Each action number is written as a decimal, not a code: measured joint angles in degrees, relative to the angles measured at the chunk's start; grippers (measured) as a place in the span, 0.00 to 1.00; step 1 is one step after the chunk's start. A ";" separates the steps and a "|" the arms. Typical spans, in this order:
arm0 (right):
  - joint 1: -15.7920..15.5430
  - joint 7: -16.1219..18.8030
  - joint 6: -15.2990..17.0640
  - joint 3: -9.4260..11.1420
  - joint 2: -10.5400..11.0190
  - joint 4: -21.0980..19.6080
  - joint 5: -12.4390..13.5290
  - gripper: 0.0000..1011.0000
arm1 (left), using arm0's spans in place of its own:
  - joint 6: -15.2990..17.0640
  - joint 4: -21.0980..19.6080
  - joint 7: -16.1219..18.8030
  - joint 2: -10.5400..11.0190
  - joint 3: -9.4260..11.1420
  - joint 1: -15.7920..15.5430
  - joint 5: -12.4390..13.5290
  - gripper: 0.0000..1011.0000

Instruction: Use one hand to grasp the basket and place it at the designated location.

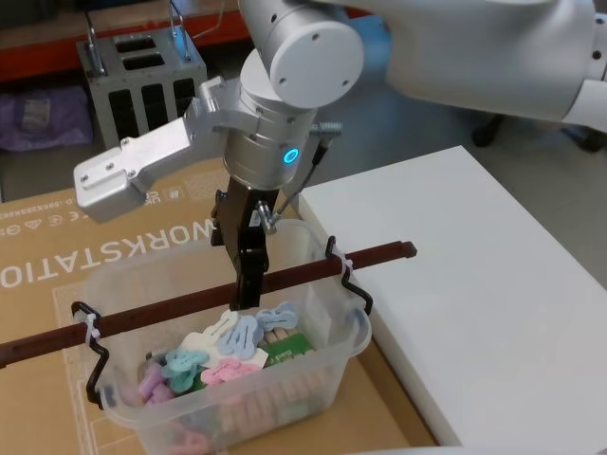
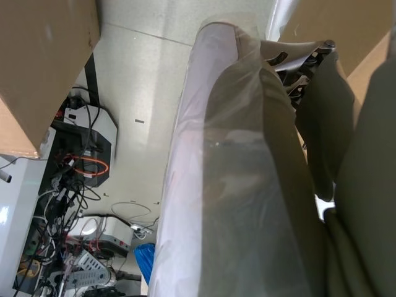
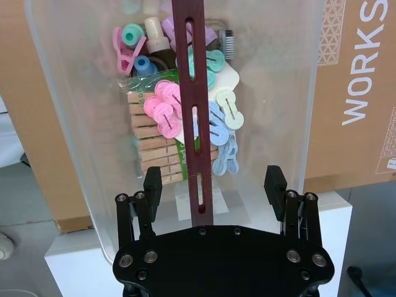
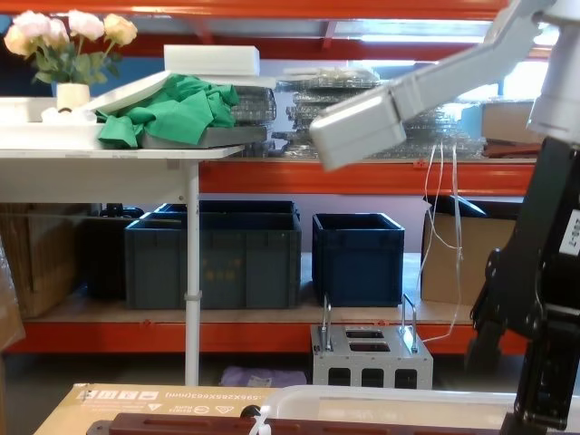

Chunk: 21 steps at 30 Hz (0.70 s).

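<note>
The basket (image 1: 327, 355) is a translucent whitish tub that sits on a printed cardboard box (image 1: 57, 246). It holds pastel clips and wooden clothes pegs (image 3: 185, 117). Its reddish-brown bar handle (image 1: 180, 308) runs across the top, and a white zip tie (image 1: 90, 332) shows at the left end. My right gripper (image 1: 248, 289) reaches down from above at the middle of the handle. In the right wrist view the right gripper (image 3: 214, 178) is open, with one black finger (image 3: 153, 182) on each side of the bar (image 3: 193, 93) and apart from it. In the chest view the basket's rim (image 4: 390, 396) shows low.
A white block (image 1: 493, 284) lies right beside the basket, to its right. A small grey metal box with two handles (image 1: 142, 76) stands on the floor behind. Dark blue crates (image 4: 213, 258) sit under a shelf, and a white table with green cloth (image 4: 172, 109) is at the far left.
</note>
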 joint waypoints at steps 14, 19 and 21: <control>-0.46 -0.35 -0.36 -2.04 -2.03 2.59 -1.67 0.99 | 0.00 0.00 0.00 0.00 0.00 0.00 0.00 0.00; -0.78 -0.40 -0.50 -3.07 -2.97 3.61 -2.37 0.99 | 0.00 0.01 0.00 0.00 0.00 0.00 0.00 0.00; -0.83 -0.44 -0.51 -3.37 -3.17 3.83 -2.51 0.99 | 0.00 0.01 0.00 0.00 0.00 0.00 0.00 0.00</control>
